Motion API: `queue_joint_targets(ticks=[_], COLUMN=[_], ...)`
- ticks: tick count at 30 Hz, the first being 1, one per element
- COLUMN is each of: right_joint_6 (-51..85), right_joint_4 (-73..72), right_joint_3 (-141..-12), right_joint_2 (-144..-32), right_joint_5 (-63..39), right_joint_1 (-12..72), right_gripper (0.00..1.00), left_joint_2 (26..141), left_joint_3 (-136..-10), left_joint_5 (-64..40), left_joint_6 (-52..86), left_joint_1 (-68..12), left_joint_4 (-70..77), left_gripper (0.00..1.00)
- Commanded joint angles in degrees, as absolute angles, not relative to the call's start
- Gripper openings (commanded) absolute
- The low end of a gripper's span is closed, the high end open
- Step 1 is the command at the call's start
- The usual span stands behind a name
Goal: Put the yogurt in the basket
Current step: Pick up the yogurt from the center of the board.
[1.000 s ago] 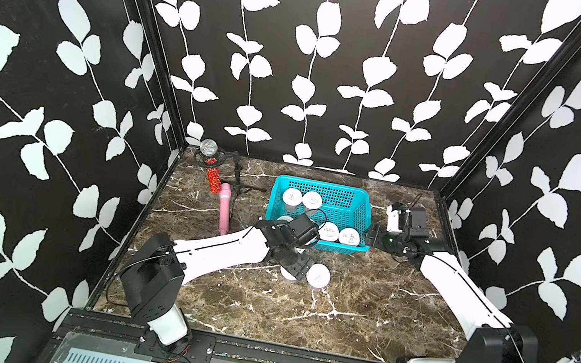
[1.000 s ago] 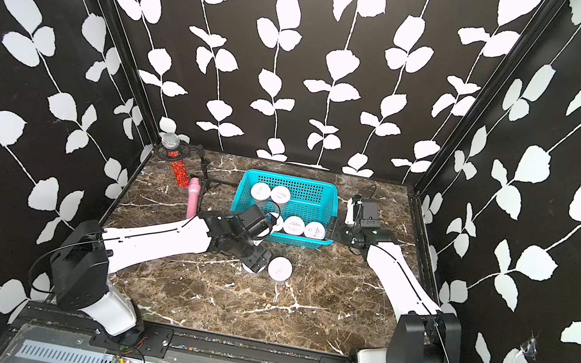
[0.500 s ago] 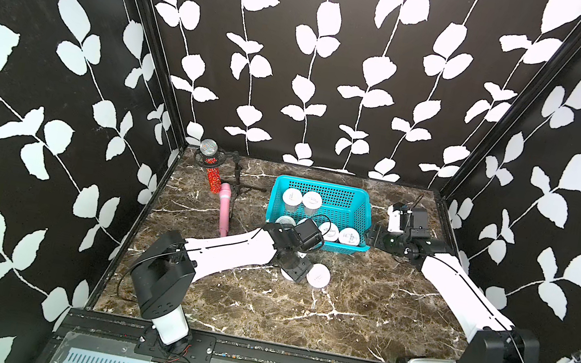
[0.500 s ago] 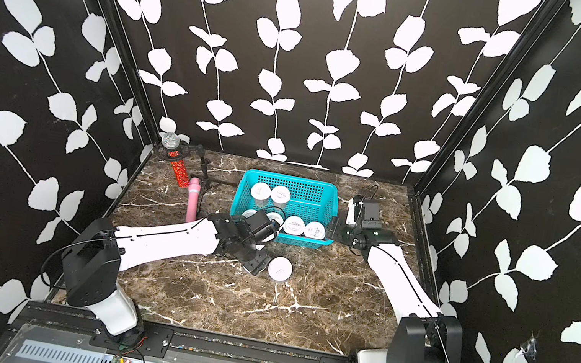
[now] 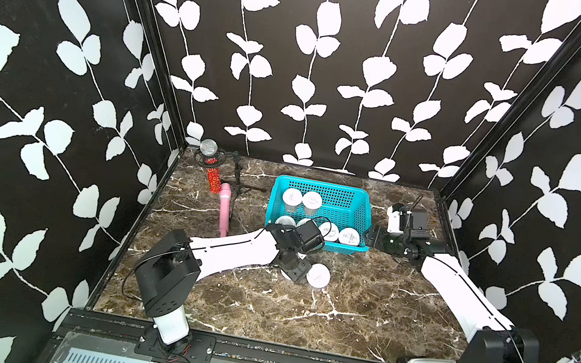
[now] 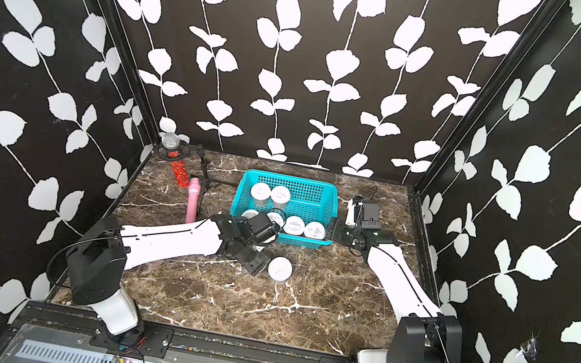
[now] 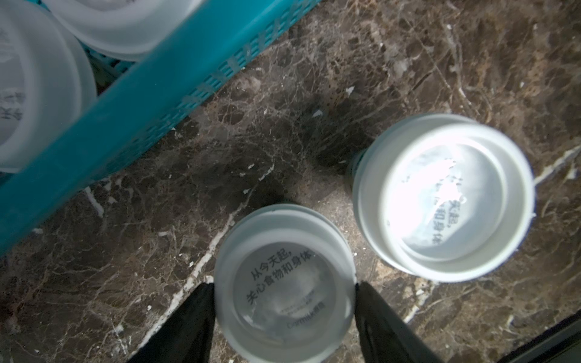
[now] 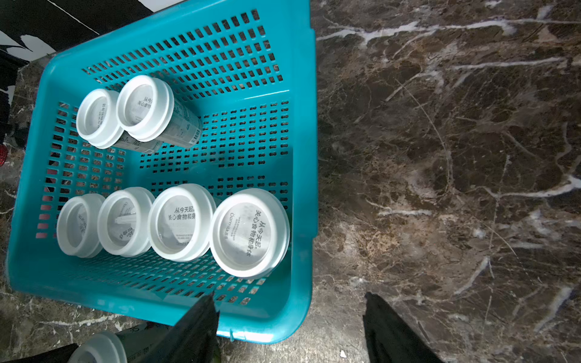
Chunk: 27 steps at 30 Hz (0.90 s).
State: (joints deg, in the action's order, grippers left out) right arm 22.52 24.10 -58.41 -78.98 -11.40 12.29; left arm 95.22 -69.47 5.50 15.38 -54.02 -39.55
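Yogurt (image 8: 248, 232) comes as small cups with flat white lids and printed, grey-green sides; we judge them light, stiff at the lid and smooth enough to slip lower down, so the stepped lid band is the sound place to grip. Six cups (image 8: 179, 223) stand in the basket (image 8: 305, 157), four in a row, two apart from them. Two more stand on the table (image 5: 258, 306) just outside it. The left gripper (image 7: 285, 287) has its jaws closed on the first cup (image 7: 284, 283), one at each side of the lid; whether it is off the table we cannot tell from so close. The second cup (image 7: 443, 198) stands just beside it, not touching. The right gripper (image 8: 290, 298) hangs at the basket's corner, jaws wide and empty. The marble table is hard, flat and glossy, so a nudged cup would likely slide. Leaf-patterned walls (image 5: 343, 58) close three sides; a pink bottle (image 5: 223, 211) lies well apart.
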Motion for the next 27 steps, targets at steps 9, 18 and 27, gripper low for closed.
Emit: queue_joint_targets(ticks=[9,18,27], right_joint_6=[22.8,22.9,22.6], right_joint_4=[22.5,22.6,22.5], right_joint_3=[-56.7,-56.8,-57.2], right_joint_2=[-78.4,-78.4,-78.7], right_joint_5=[-12.0,-12.1,-11.6], right_joint_1=[12.0,12.0,11.9], right_gripper=[0.75,0.75,0.74], left_joint_2=[96.9,97.3,94.9], left_joint_3=[-71.0,-70.7,-70.4], left_joint_5=[7.3,7.8,9.1], left_joint_6=[15.0,15.1,15.1], left_joint_1=[-54.5,-54.5,-54.5], left_joint_4=[-41.0,-41.1,-41.1], left_gripper=[0.68,0.66,0.61])
